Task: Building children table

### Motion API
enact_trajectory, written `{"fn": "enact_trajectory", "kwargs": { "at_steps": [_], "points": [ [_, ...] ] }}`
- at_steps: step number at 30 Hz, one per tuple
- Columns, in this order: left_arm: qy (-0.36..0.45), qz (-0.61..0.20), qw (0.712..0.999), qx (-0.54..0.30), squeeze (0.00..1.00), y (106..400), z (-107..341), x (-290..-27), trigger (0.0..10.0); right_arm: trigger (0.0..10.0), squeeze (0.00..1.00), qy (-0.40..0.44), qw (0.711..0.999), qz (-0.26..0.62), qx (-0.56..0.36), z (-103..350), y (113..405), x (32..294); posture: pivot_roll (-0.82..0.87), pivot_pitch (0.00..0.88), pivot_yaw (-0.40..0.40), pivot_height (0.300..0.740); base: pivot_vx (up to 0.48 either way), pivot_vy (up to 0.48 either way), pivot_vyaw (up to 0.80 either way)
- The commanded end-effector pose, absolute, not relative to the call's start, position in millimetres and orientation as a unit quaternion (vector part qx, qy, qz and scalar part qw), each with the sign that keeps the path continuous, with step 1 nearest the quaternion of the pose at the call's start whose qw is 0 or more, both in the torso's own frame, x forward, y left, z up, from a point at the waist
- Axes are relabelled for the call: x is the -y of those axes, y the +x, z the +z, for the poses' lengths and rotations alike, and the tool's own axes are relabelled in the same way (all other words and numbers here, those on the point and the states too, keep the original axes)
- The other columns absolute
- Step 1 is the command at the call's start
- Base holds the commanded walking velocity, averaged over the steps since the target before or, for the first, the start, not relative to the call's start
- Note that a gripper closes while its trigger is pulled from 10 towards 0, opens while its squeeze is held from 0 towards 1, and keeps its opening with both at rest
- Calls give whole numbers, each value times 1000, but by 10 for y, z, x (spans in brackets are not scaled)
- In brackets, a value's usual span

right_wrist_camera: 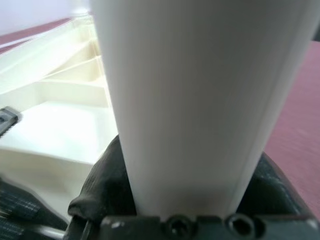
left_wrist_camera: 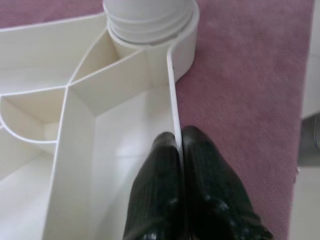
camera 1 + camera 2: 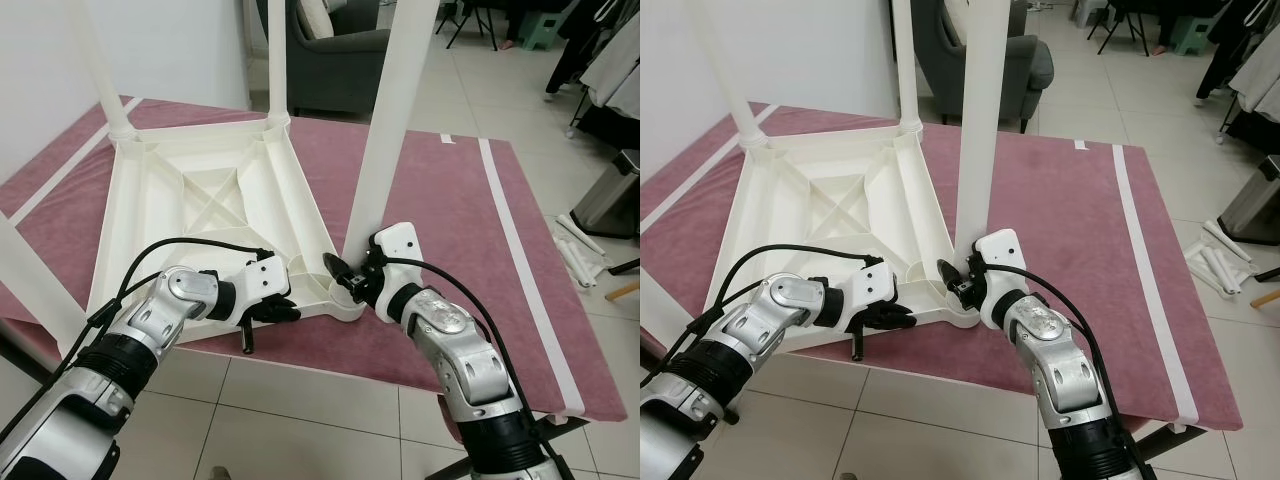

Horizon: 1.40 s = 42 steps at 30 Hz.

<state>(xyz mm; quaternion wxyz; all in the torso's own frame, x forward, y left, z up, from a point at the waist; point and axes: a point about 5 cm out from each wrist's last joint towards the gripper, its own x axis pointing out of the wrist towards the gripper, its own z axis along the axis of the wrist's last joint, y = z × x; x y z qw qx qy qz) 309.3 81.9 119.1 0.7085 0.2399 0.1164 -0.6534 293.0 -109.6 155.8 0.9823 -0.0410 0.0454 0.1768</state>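
i'm seeing the white table top (image 3: 215, 200) lying upside down on the maroon rug (image 3: 440, 200), ribs facing up, legs standing up from its corners. my right gripper (image 3: 352, 282) is sitting at the near right corner of the top, fingers clamped around the base of the near right leg (image 3: 390, 110), which is rising tilted slightly to the right. my left gripper (image 3: 275, 312) is just left of it, at the near edge of the top, fingers closed and pinching the thin rim wall.

the left wrist view is showing what the head views aren't: the two black fingers (image 2: 200, 165) pressing on either side of the rim wall (image 2: 173, 100), with the round corner socket (image 2: 150, 20) just beyond and rug beside it. the right wrist view is showing the leg (image 1: 200, 100) close up between the pads, ribbed underside behind it.

a far leg (image 3: 278, 55) and a far left leg (image 3: 100, 70) are already standing in their sockets. a grey armchair (image 3: 330, 50) is sitting far behind, and a metal bin (image 3: 610, 195) is at the right on the tile floor (image 3: 300, 420).
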Motion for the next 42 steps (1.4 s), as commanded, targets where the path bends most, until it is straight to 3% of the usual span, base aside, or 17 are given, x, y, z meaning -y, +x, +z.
{"fn": "enact_trajectory", "kwargs": {
  "at_steps": [1,3,5,13,14,15,16,17,20,21,25,26,29,35,40,41,42],
  "points": [
    [235,-738,632,-38,0,2961,1442,-445,0,0,0,-57,990,34,-122,1298,2996,1326,43,18,30,740,0,0,0],
    [233,-744,626,-29,0,2971,1481,-341,0,0,0,-34,987,-84,-133,1274,2976,1337,37,16,35,740,0,0,0],
    [232,-745,624,-28,0,2972,1483,-309,0,0,0,-33,985,-109,-133,1268,2963,1313,35,15,37,740,0,0,0],
    [229,-747,624,-33,0,2964,1440,-293,0,471,0,-15,989,-80,-127,1258,2952,1166,34,12,33,740,0,0,0],
    [229,-747,624,-35,0,2963,1429,-304,0,10000,0,-14,992,-56,-116,1290,2959,1129,33,11,31,740,0,0,0],
    [229,-747,624,-35,0,2963,1429,-304,0,10000,0,-14,992,-56,-116,1290,2959,1129,33,11,31,740,0,0,0],
    [228,-747,624,-37,0,2962,1418,-316,0,10000,1000,-23,994,-36,-99,1336,2966,1113,34,9,29,740,0,0,0],
    [229,-747,623,-40,0,2957,1405,-336,0,10000,1000,-26,996,11,-79,1404,2976,1085,33,7,29,740,0,0,0],
    [230,-747,623,-41,0,2954,1395,-348,0,10000,1000,-29,997,40,-67,1450,2977,1059,33,7,29,740,0,0,0],
    [233,-748,620,-44,0,2941,1380,-376,0,10000,0,-35,994,94,-48,1530,2974,1042,31,5,30,740,0,0,0],
    [237,-752,613,-48,0,2922,1358,-419,0,10000,0,-46,986,159,-32,1619,2954,1028,29,4,32,740,0,0,0],
    [250,-764,592,-56,0,2849,1320,-518,0,10000,0,-87,966,243,-14,1695,2924,1107,31,5,35,740,0,0,0],
    [255,-769,584,-60,0,2817,1305,-558,0,10000,0,-103,957,273,-10,1719,2910,1139,31,6,36,740,0,0,0],
    [283,-794,532,-82,0,2614,1221,-811,0,10000,0,-141,901,409,-26,1734,2855,1253,49,13,30,740,0,0,0],
    [280,-798,527,-84,0,2562,1233,-868,0,10000,0,-128,876,463,-44,1696,2823,1237,61,15,24,740,0,0,0],
    [278,-798,528,-83,0,2550,1240,-875,0,9490,0,-114,868,481,-50,1678,2813,1207,64,17,22,740,0,0,0],
    [276,-798,530,-82,0,2538,1248,-872,0,0,0,-106,861,494,-55,1656,2813,1186,67,16,19,740,0,0,0]
  ]
}}
